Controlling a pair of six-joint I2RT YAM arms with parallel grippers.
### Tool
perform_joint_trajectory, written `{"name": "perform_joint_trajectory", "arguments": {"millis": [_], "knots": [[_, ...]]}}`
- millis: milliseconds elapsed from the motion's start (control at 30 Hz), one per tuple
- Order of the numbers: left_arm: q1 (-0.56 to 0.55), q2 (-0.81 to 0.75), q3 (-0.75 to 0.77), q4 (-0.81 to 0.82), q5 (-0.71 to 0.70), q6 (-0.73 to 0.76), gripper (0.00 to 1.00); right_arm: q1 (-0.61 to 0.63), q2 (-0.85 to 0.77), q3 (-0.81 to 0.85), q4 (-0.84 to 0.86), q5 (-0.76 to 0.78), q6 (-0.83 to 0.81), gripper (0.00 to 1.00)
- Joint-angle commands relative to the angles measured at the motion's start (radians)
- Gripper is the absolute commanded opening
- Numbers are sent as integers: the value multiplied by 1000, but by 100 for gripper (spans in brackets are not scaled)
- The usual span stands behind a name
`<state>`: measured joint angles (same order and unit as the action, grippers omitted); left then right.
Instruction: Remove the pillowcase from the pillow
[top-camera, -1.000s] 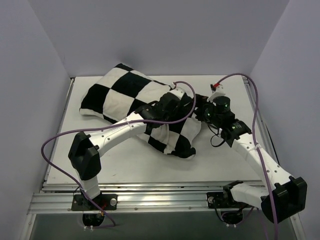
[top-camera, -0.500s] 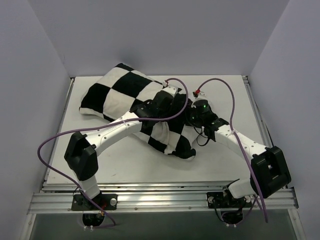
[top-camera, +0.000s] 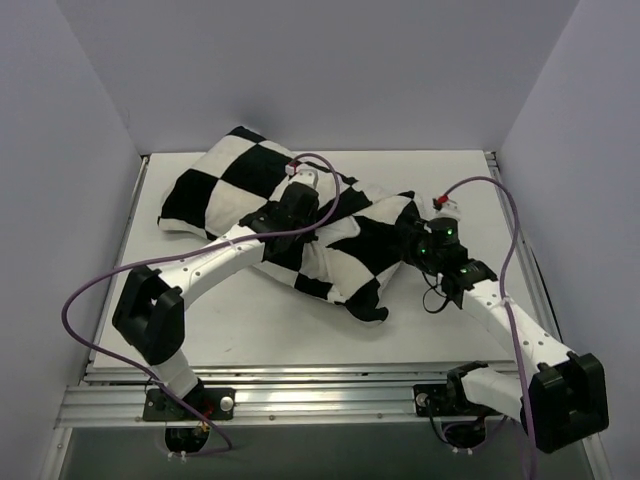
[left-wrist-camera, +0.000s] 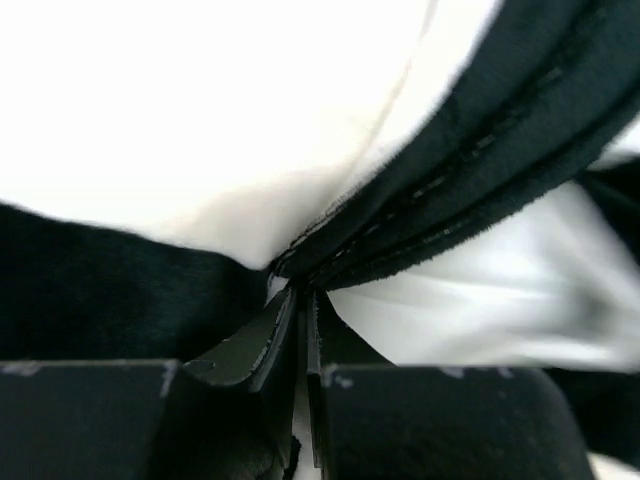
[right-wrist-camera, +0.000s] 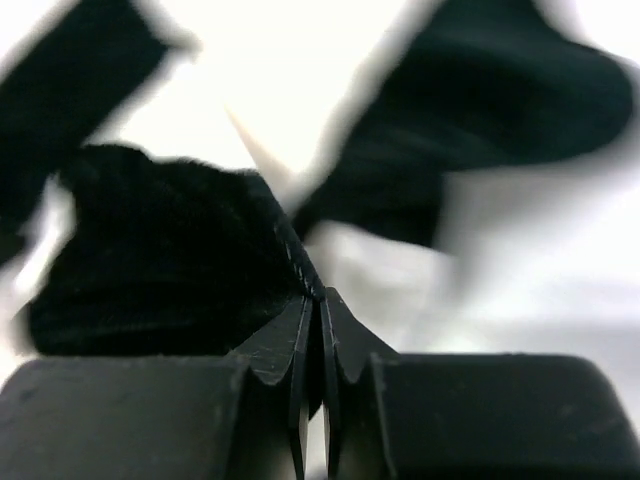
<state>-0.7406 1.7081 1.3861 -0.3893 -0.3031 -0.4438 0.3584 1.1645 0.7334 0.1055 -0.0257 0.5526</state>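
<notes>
The black-and-white checkered pillowcase (top-camera: 250, 190) lies bulging across the table from the back left to the middle right. The pillow is inside it and does not show in the top view. My left gripper (top-camera: 296, 218) is over the middle of the case. In the left wrist view its jaws (left-wrist-camera: 301, 292) are shut on the folded black edging (left-wrist-camera: 450, 190). My right gripper (top-camera: 408, 242) is at the case's right end. In the right wrist view its jaws (right-wrist-camera: 318, 298) are shut on a black fold of the pillowcase (right-wrist-camera: 170, 260).
The white table (top-camera: 250, 335) is boxed in by grey walls at the left, back and right. Purple cables (top-camera: 90, 285) loop off both arms. The right arm's elbow (top-camera: 565, 395) hangs over the table's near right corner.
My right gripper went from open to shut on the pillowcase's right end and drew back to the right. The left gripper moved left with its hold, spreading the fabric between them.
</notes>
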Motion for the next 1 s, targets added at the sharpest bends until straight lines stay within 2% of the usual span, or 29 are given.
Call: {"name": "perform_joint_trajectory", "arguments": {"millis": [0, 200, 300, 400, 467, 500, 567, 600, 667, 700, 800, 967], "knots": [[83, -25, -62, -132, -110, -35, 14, -93, -107, -95, -197, 107, -5, 0], [92, -71, -62, -135, -108, -39, 14, -116, -279, -235, -234, 69, 104, 0], [90, -79, -71, -114, -77, -32, 14, -125, -272, -298, -204, 3, 129, 0], [87, -74, -90, -99, -18, -39, 14, -116, -233, -250, -220, -26, 103, 1], [75, -74, -105, -86, -4, -49, 14, -105, -247, -177, -233, -22, 75, 13], [70, -76, -119, -83, 2, -55, 14, -104, -252, -145, -254, -17, 44, 27], [58, -82, -130, -77, 9, -61, 14, -95, -243, -32, -282, -7, 12, 40], [43, -84, -139, -74, 7, -62, 14, -90, -233, 9, -311, 12, -17, 54], [26, -84, -144, -69, 9, -62, 14, -66, -185, 119, -332, 23, -40, 66], [18, -82, -144, -69, 4, -62, 14, -52, -166, 151, -339, 64, -49, 75], [-2, -70, -144, -69, -7, -65, 14, 29, -79, 248, -307, 105, -63, 83], [-9, -61, -139, -68, -13, -81, 14, 85, 111, 353, -264, 148, -63, 85]]}}
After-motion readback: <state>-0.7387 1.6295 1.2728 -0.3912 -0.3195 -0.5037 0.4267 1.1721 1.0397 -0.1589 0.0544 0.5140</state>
